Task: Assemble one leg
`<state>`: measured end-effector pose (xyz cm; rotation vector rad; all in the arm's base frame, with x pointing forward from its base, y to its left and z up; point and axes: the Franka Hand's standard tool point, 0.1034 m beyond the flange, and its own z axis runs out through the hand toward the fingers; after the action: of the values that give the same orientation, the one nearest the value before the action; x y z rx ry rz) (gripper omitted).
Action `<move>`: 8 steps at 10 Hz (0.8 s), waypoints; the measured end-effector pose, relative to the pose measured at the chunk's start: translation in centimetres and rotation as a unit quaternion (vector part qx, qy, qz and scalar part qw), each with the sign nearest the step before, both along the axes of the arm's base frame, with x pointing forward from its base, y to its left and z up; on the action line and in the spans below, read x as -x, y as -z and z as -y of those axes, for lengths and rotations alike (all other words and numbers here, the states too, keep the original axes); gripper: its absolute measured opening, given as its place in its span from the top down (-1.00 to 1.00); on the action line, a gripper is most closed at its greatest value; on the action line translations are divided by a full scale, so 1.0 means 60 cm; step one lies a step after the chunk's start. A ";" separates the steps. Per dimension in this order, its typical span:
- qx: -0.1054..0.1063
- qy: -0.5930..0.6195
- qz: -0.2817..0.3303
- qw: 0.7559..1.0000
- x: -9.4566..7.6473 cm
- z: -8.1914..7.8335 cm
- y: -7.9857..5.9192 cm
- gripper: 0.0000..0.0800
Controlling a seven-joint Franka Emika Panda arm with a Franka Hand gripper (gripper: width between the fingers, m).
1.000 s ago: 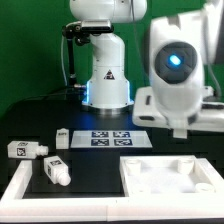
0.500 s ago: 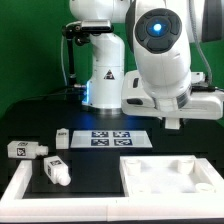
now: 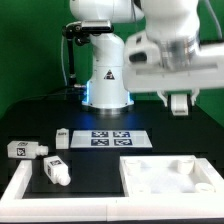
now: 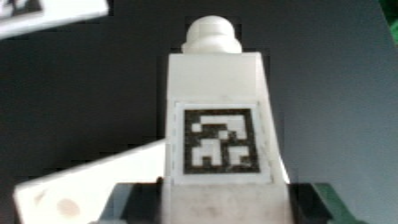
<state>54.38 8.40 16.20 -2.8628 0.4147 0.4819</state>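
In the wrist view my gripper [image 4: 217, 206] is shut on a leg [image 4: 217, 110], a white peg-block with a black-and-white tag and a rounded peg at its far end. The dark fingers [image 4: 143, 202] press on both its sides. In the exterior view the gripper [image 3: 178, 103] hangs high above the table at the right, and the held leg is hard to make out there. Three other legs lie at the left: one [image 3: 25, 150] on its side, one [image 3: 56, 170] nearer the front, and one [image 3: 62, 138] by the marker board.
The large white square tabletop [image 3: 175, 180] lies at the front right, and a corner of it shows in the wrist view [image 4: 80, 190]. The marker board [image 3: 110, 137] lies in the middle, before the robot base [image 3: 106, 85]. A white border [image 3: 15, 185] runs along the front left.
The arm's wrist has turned and swung upward, so the round button disc with the blue light no longer faces the exterior view. The gripper now points down at the right. The parts on the table have not moved.
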 end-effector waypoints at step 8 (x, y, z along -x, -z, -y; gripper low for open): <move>0.079 0.004 0.297 0.952 -0.111 -0.002 -0.020 0.29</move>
<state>61.07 8.55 17.39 -2.9581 0.3625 -0.4356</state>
